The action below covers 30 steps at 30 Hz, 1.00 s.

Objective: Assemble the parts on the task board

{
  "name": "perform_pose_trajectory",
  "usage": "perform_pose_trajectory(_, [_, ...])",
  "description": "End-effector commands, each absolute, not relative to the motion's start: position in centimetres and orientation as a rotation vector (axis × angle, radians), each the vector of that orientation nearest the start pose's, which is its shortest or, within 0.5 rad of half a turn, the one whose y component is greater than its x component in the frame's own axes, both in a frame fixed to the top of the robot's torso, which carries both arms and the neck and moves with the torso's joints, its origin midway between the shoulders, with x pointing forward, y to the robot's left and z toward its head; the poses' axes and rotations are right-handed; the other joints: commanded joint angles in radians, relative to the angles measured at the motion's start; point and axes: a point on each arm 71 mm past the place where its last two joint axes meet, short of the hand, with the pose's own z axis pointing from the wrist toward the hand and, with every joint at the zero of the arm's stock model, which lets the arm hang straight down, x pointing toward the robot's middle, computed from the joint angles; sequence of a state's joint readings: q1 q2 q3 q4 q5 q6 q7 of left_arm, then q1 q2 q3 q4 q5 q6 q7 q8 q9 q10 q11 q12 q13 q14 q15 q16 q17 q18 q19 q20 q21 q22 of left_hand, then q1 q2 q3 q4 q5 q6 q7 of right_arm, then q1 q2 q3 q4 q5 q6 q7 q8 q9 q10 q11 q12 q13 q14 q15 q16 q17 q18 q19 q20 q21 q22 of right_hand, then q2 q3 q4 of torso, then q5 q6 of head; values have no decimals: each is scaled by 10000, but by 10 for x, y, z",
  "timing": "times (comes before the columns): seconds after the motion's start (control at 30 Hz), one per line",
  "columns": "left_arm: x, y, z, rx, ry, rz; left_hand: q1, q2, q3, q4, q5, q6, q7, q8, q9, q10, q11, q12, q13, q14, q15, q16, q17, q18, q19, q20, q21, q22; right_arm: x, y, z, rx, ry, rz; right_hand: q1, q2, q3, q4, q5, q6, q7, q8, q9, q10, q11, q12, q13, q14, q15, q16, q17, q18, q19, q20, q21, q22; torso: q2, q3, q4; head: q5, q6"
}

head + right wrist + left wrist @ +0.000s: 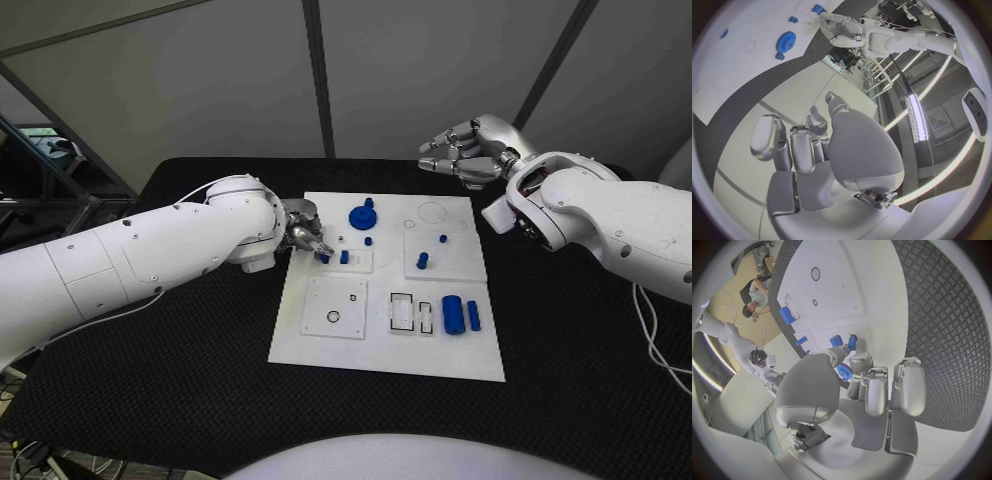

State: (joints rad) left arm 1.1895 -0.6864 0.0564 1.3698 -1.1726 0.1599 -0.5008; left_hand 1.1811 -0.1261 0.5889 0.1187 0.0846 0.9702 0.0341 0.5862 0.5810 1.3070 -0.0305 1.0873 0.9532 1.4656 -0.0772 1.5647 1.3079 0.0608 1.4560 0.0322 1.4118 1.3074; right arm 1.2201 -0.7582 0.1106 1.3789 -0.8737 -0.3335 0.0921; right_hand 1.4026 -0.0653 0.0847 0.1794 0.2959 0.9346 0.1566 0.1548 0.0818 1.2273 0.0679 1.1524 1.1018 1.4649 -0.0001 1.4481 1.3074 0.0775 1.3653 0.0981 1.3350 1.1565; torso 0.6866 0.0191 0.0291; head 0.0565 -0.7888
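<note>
The white task board [387, 352] lies in the middle of the black table. My left hand [303, 233] is at the board's left edge, and its thumb and a finger pinch a small blue part [844, 371] just above the board. Two short blue pegs [836, 341] stand right beyond its fingertips. A blue gear [364, 215] sits on the board's far part, also seen as the gear [786, 40] in the right wrist view. A blue cylinder [453, 314] and a thin blue bar [473, 315] lie at the board's near right. My right hand [464, 150] hangs raised behind the board's far right corner, fingers curled, holding nothing.
More small blue pegs [423, 260] stand in the board's right inset plate. A near-left plate has a round hole [333, 316]. Black table surface [577, 350] runs along both sides of the board. A grey wall rises behind the table.
</note>
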Motion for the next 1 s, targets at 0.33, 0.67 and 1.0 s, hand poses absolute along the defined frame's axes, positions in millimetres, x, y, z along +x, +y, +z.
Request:
perform_pose_trajectory(0.33, [513,179,-215,-1413,22749,-4105,-994,-67,-1245,545,-50,265,-31,126,42,83,-49,86,11,1052,-90,61,2629,-138,89,-50,50,1001,532,-204,-125,3631,15147,10642,-7,-44,-44,11,63,-88,19,-47,-18,-81,20,-55,-38,559,-80,-47,496,89,-79,-1,-78,-29,-5,1,5,-26,34])
perform_pose_trajectory(0.67, [516,181,-215,-1608,22623,-4029,-1319,23,-2458,1012,-46,305,-49,170,79,113,-63,159,70,1052,-109,61,2629,-155,142,-72,89,1079,532,-203,-125,3629,15145,10644,-26,-47,-57,20,54,-103,23,-53,-23,-87,23,-58,-43,557,-79,-56,485,92,-87,-1,-92,-50,-6,0,5,-32,54])
perform_pose_trajectory(1.0, [517,183,-215,-1842,22422,-4044,-1359,148,-3390,1402,-29,315,-71,200,102,120,-78,188,79,1052,-125,61,2629,-166,177,-86,108,1135,532,-204,-125,3626,15154,10643,-35,-46,-62,26,51,-108,23,-55,-24,-88,25,-58,-43,557,-78,-57,485,90,-79,-1,-86,-38,-2,-3,-3,-48,69])
